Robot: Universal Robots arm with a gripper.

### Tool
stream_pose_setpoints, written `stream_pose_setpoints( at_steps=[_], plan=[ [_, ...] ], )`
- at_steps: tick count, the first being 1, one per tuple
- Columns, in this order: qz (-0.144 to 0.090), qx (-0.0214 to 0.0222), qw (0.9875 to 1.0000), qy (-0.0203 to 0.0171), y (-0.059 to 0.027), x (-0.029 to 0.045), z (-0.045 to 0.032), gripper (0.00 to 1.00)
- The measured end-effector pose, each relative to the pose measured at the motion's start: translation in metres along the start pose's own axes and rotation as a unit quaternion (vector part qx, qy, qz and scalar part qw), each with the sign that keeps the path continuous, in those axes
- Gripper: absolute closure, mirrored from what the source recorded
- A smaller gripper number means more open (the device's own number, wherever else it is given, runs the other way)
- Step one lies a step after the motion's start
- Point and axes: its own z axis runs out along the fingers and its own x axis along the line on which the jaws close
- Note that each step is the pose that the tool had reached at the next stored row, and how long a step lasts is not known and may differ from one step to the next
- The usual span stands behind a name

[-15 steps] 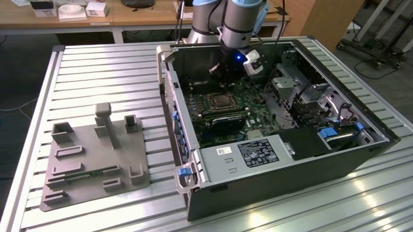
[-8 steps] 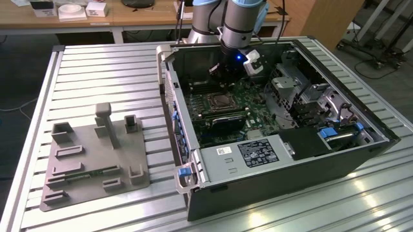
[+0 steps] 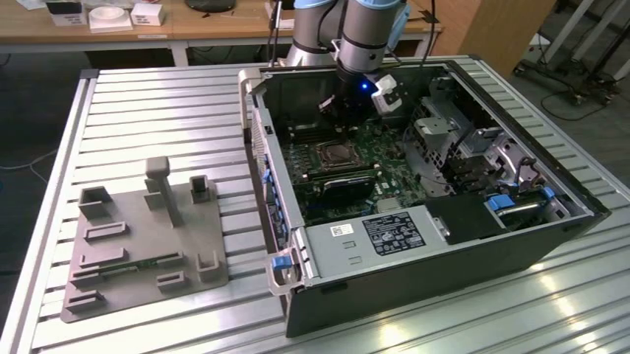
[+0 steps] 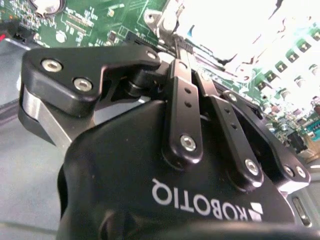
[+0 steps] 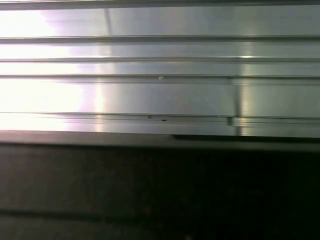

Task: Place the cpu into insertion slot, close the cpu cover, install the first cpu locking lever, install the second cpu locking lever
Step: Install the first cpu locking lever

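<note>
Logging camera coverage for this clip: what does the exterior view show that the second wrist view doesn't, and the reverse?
Exterior view: the open computer case on the slatted table, the grey fixture plate at the exterior view's left, and the insertion slot with its silver rim. Second wrist view: the gripper up close, with its black linkage and screws. Both: the gripper above the green circuit board.

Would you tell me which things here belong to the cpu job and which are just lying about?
Job: gripper, insertion slot on the green board.
Lying about: grey fixture tray, labelled grey box, white boxes on the desk.
</note>
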Motion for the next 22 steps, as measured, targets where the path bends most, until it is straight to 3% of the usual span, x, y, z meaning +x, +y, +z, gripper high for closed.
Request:
stream_pose_setpoints(
  at_steps=[22],
  plan=[
    [0.000,-0.0041,1.0000,0.0024,0.0013,0.0153,0.0000,0.89]
  ],
)
